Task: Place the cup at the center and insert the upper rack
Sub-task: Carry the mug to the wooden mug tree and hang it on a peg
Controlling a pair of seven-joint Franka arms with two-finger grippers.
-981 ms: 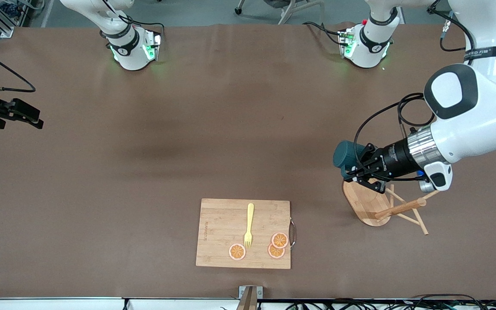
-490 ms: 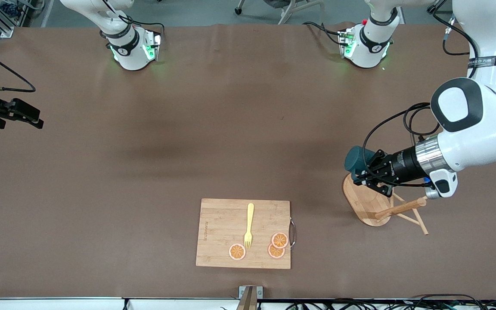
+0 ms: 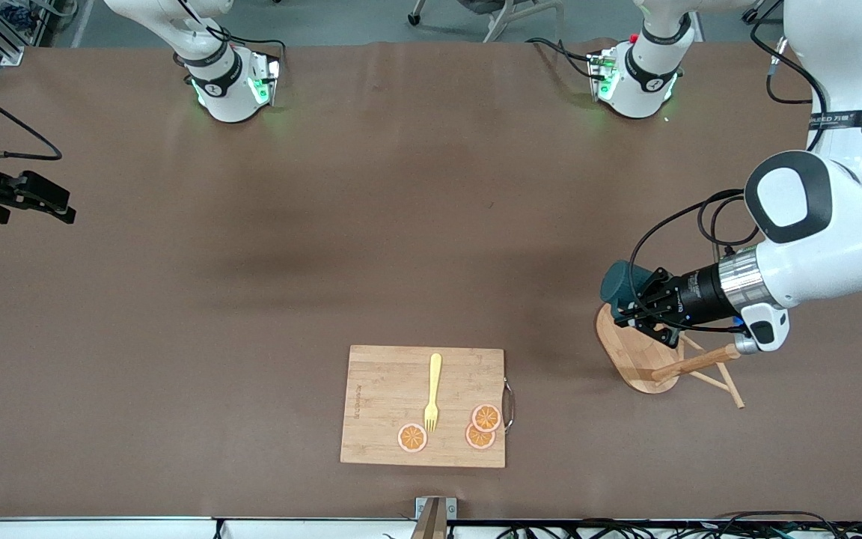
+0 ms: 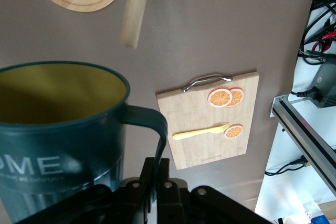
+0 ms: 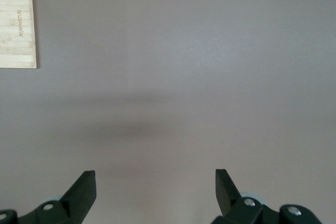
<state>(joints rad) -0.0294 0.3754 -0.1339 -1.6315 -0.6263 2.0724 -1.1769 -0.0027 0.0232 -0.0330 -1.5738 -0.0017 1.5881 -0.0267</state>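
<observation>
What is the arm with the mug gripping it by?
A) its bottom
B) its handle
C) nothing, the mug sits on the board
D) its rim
B: in the left wrist view the left gripper is shut on the handle of the mug, which it holds over the table beside the rack; the right gripper waits open over bare table.
</observation>
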